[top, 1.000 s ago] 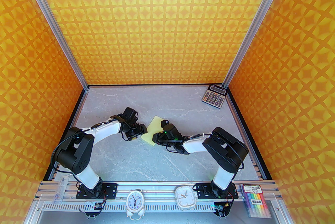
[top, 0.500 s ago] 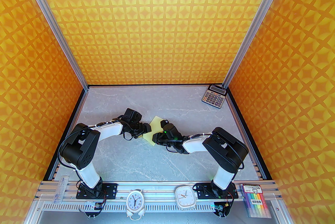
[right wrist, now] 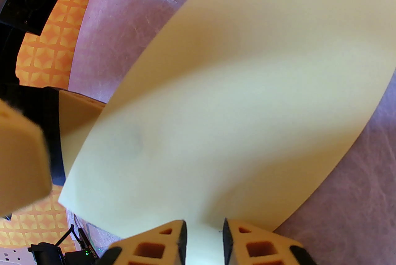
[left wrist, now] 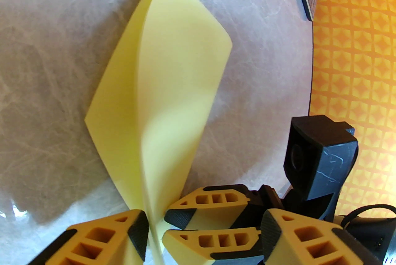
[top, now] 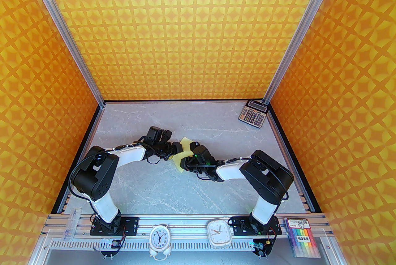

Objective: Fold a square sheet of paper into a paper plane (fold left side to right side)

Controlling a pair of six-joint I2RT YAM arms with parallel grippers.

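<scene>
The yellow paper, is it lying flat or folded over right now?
Partly folded. The yellow paper curves up off the table in two loose layers, not creased flat.

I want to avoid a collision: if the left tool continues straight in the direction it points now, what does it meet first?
Probably the right tool: the left tool points right at it, with the sheet of paper between.

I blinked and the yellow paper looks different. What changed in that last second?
The left fingers slid rightward over the square sheet of paper, carrying its left side up and over in a curl. The right fingers kept pinching its right edge. The calculator and the right arm stayed put.
</scene>
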